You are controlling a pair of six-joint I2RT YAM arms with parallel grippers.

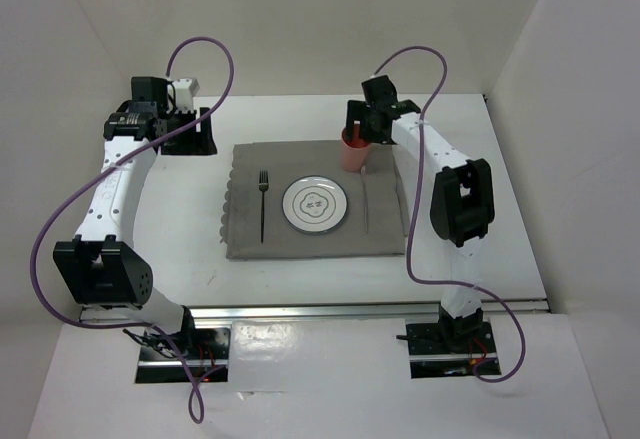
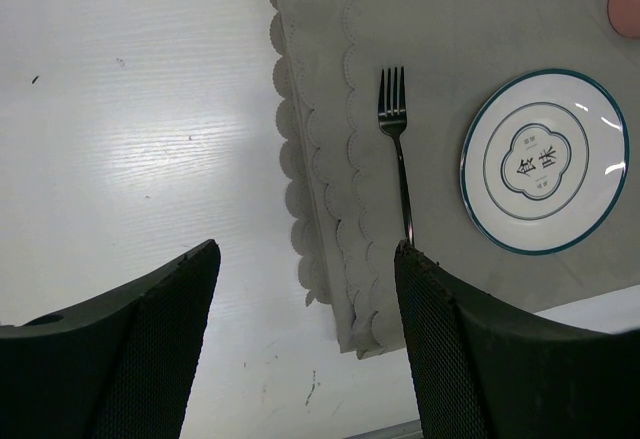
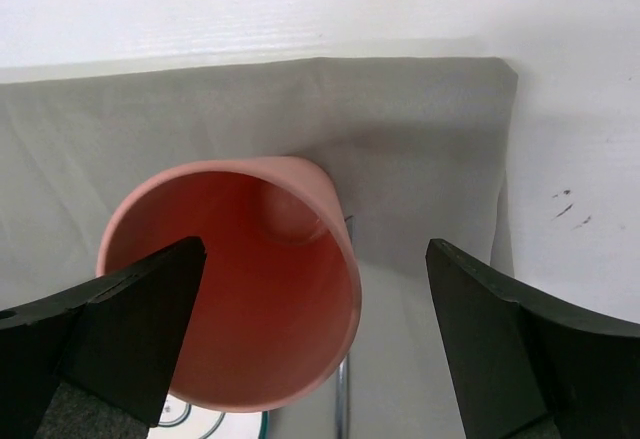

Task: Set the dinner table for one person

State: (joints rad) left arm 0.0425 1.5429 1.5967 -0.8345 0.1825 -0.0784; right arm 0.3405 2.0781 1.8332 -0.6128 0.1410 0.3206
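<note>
A grey cloth mat point(image 1: 250, 244) lies in the middle of the white dinner table point(image 1: 500, 189). On it are a fork point(image 1: 262, 204) at the left, a white plate with a teal ring point(image 1: 315, 205) in the middle and a pink cup point(image 1: 353, 153) at the far right. My right gripper point(image 1: 363, 125) hovers open over the cup point(image 3: 240, 289). Its left finger point(image 3: 120, 329) overlaps the cup's mouth and its right finger stands well outside the rim. My left gripper point(image 1: 198, 132) is open and empty over bare table, left of the mat point(image 2: 330, 109).
A thin metal utensil point(image 3: 342, 399) lies on the mat right of the plate, partly under the cup's outline. Silver rails point(image 1: 330, 311) run along the near table edge. White walls enclose the table at the back and sides. The fork point(image 2: 398, 144) and plate point(image 2: 545, 162) show in the left wrist view.
</note>
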